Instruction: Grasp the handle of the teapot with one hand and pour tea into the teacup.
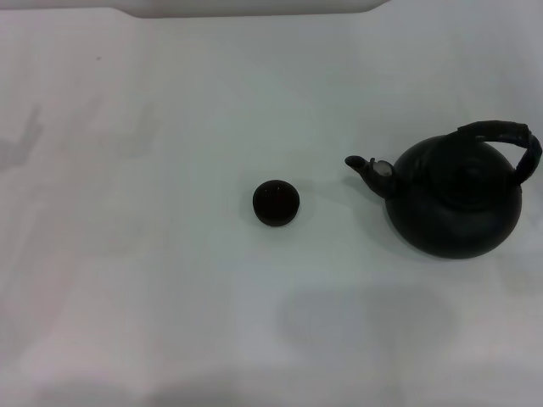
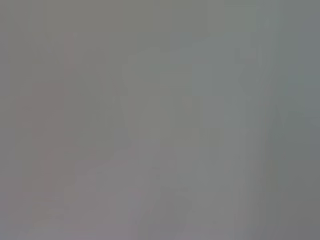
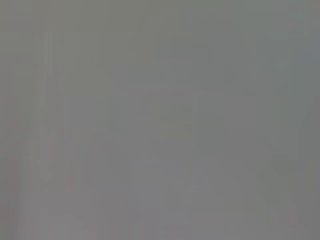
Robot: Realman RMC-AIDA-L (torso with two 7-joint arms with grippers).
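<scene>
You had one teapot (image 1: 454, 199) on the right of the white table (image 1: 153, 254) and one cup (image 1: 276, 203) near the middle, well apart, with bare table between them. The pot stood upright, its spout (image 1: 366, 167) aimed left at the cup, so its long axis ran left to right; the handle (image 1: 509, 140) arched over the top toward the far right side. Neither gripper showed in the head view, and both wrist views gave only plain grey with no fingers in them, so you could not tell whether either one held anything, though both stood wide open. You could not place the pot from either gripper for the same reason. Going by where the pot sat, I would judge the right arm the nearer one for the handle. Whether the cup held tea was too dark to tell, and an upright pot beside a dark cup would fit a time ahead of pouring as well as one after it, so you could not read the stage from this
</scene>
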